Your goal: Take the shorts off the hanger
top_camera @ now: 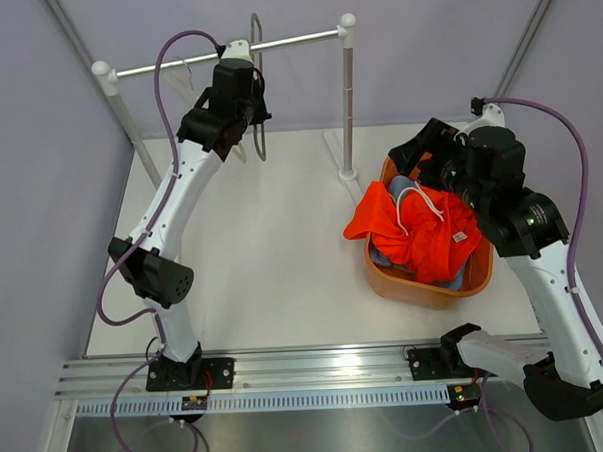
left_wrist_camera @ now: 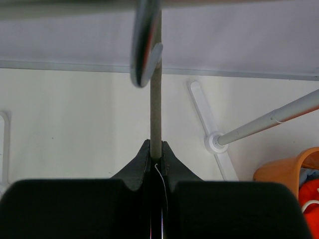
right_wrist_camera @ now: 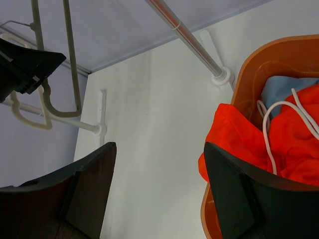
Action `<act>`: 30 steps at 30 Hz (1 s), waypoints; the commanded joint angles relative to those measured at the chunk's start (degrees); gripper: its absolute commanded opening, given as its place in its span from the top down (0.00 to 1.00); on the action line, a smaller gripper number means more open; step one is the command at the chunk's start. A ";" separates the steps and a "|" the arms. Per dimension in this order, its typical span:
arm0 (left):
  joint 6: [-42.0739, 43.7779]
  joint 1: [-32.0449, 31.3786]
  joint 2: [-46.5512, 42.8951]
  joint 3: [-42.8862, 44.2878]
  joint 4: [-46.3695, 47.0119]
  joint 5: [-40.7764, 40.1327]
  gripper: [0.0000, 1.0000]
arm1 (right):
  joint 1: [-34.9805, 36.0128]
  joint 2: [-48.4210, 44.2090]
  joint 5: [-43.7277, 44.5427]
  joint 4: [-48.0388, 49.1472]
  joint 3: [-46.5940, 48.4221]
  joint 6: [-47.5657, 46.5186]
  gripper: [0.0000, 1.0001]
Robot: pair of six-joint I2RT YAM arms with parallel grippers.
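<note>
Two pincers, two different states. Near the table's (top_camera: 273, 267) far-left corner, the left pincer (left_wrist_camera: 155, 149) is clamped shut on the thin bar of the hanger (left_wrist_camera: 156, 109). The hanger hangs from the rail (top_camera: 274, 44), its long axis running straight away from the jaws, and has no cloth on it. Toward the right edge, the basket (top_camera: 425, 293) holds both pairs: orange shorts (top_camera: 412, 231) heaped on top w/ one part spilling over the left rim, light blue shorts (right_wrist_camera: 284, 89) underneath. The right pincer (right_wrist_camera: 159, 169) hovers over the basket's far end, jaws wide, gripping nothing. So the shorts lie well to the right of the left pincer & just beside the right one — right arm is far nearer. Removal looks done, I'd judge.
</note>
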 commanded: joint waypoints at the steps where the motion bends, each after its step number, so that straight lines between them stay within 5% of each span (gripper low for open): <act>1: -0.93 0.31 -1.90 -2.13 3.22 1.24 1.00 | -0.31 -0.17 -1.30 2.58 -0.25 -0.36 0.20; 18: -0.75 0.31 -7.35 -9.25 6.29 0.45 1.00 | -0.31 -0.70 -1.30 3.10 -1.75 0.08 0.20; 30: 0.74 0.13 -9.46 -11.10 7.79 0.71 0.90 | -0.31 -0.87 -1.38 3.28 -2.10 0.17 0.20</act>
